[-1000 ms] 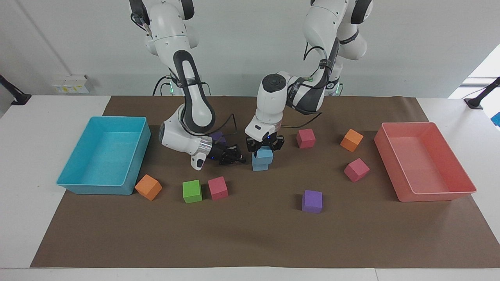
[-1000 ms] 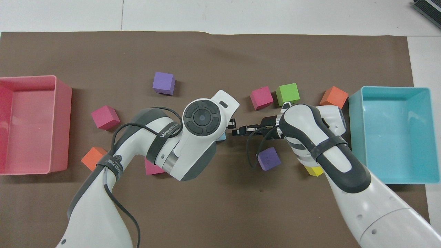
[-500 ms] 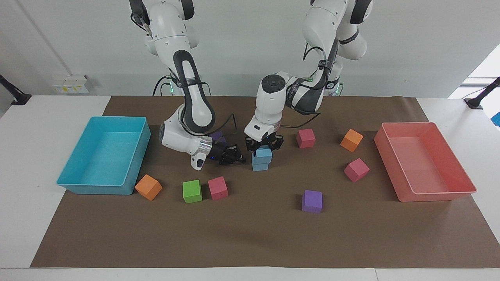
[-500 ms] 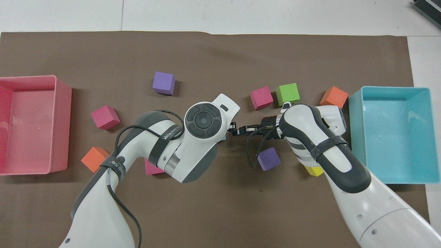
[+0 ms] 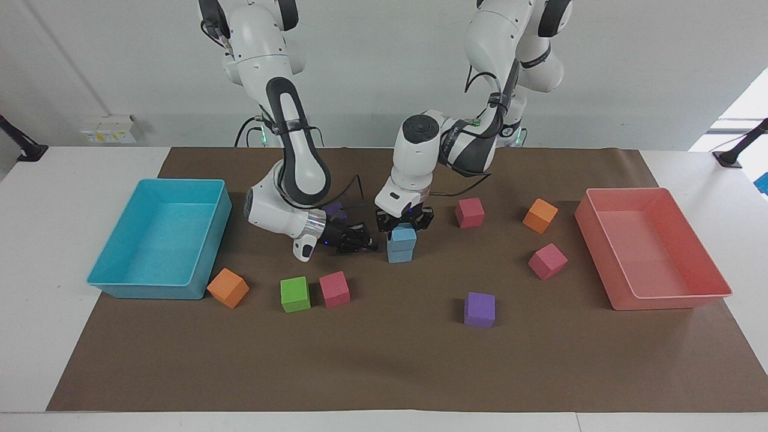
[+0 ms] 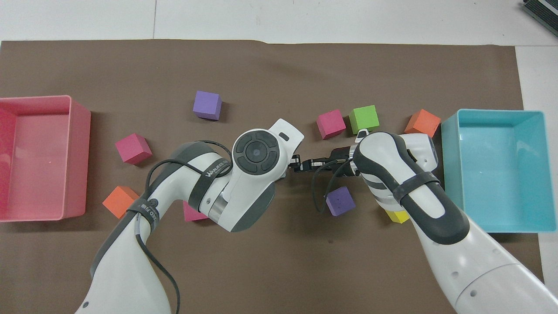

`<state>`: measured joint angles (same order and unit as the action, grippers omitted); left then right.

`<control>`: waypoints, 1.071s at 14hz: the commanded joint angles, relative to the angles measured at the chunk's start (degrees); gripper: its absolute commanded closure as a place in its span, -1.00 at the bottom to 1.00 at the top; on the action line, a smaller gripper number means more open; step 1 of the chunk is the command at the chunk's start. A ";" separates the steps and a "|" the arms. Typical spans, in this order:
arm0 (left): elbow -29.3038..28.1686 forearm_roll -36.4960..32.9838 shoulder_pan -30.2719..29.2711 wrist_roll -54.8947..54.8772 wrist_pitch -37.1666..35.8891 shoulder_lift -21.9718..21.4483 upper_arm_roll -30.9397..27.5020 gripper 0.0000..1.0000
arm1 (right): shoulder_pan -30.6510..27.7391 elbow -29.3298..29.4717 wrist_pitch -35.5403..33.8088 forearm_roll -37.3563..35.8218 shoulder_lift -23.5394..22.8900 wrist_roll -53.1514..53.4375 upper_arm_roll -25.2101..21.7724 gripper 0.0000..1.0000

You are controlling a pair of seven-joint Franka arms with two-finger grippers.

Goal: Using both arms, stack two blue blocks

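Brown paper-covered surface (image 5: 384, 372): left jaws pinch upper sky-blue foam cube (image 5: 402, 236) on lower sky-blue foam cube (image 5: 400, 252); square edges, release gently. Right jaws pressed together, empty, beside stack.

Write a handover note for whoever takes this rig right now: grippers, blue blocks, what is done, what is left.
Left gripper: shut on the upper blue block, which sits squarely on the lower blue block mid-table.
Right gripper: shut, empty, low beside the stack, toward the right arm's end.
Done: blocks are stacked.
Left: release the upper block, lift the left gripper straight up, pull both arms clear without nudging the stack.
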<state>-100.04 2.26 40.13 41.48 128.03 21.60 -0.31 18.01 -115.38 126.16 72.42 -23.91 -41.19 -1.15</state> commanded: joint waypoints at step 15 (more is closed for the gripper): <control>-0.95 1.08 0.83 0.88 0.91 -0.77 -0.83 -1.00 | 0.00 -1.25 1.28 1.41 0.97 -2.05 0.27 1.00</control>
<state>-100.12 2.50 40.13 41.77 128.49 21.60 -0.31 18.01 -115.38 126.16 72.42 -23.91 -41.19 -1.15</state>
